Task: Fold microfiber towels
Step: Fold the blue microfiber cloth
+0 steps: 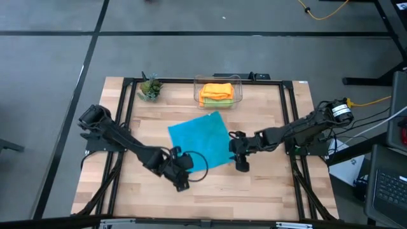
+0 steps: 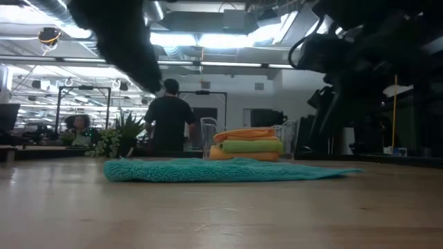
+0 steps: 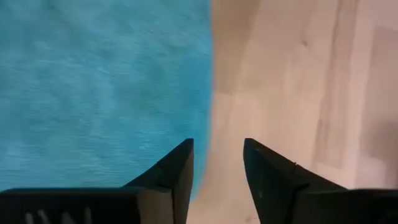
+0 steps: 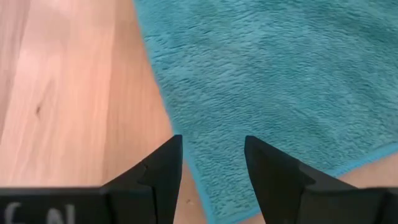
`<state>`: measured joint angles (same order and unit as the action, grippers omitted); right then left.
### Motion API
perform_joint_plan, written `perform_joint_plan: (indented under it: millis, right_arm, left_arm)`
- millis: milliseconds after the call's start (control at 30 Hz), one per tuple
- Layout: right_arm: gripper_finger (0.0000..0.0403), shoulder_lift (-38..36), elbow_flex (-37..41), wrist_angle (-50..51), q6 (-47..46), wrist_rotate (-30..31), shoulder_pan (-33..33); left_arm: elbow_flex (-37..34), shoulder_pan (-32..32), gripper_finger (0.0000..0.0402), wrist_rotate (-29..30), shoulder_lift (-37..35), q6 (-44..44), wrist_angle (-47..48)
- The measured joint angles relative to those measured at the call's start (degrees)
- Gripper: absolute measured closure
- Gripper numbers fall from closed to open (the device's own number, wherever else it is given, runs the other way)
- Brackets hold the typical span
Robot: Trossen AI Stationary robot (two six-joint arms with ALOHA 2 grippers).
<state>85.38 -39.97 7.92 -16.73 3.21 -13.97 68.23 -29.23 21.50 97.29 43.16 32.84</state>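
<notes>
Teal towel [image 2: 228,170] lies flat before stacked orange-green towels [image 2: 248,144].

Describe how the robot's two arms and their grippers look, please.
Both arms are dark and jointed. The left gripper and right gripper each have two black, wedge-shaped fingers. White lettering marks both housings. A black cable loops beside the left gripper; a yellow cable runs past the right arm's base.

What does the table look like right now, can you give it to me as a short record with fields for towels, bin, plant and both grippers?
spread towel: teal towel lying flat mid-table, not yet folded
folded towels: orange towel on top, lime green towel below it, more orange under that in the low view
bin: clear plastic bin at the far edge, holding the folded stack
plant: small potted plant left of the bin
left gripper: fingers apart, empty, over the teal towel's edge
right gripper: fingers apart, empty, over the towel's opposite edge
</notes>
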Motion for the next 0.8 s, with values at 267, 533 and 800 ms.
perform_joint_plan:
  millis: [267, 533, 800]
  right_arm:
    - [0.0226, 0.0, -0.04, 0.42, 0.5, 0.18, -1.67]
    - [0.0226, 0.06, 0.23, 1.38, 3.59, 4.39, -1.62]
    - [0.0226, 0.46, 5.82, -2.37, 5.0, 0.09, -1.67]
  left_arm:
    - [-0.03, -1.54, 0.0202, -0.01, 6.72, 3.41, -1.57]
    - [-0.03, -2.03, 0.016, -3.3, 9.89, 3.32, -2.27]
    - [-0.03, -2.03, 0.0158, -3.02, 13.62, 3.27, -3.45]
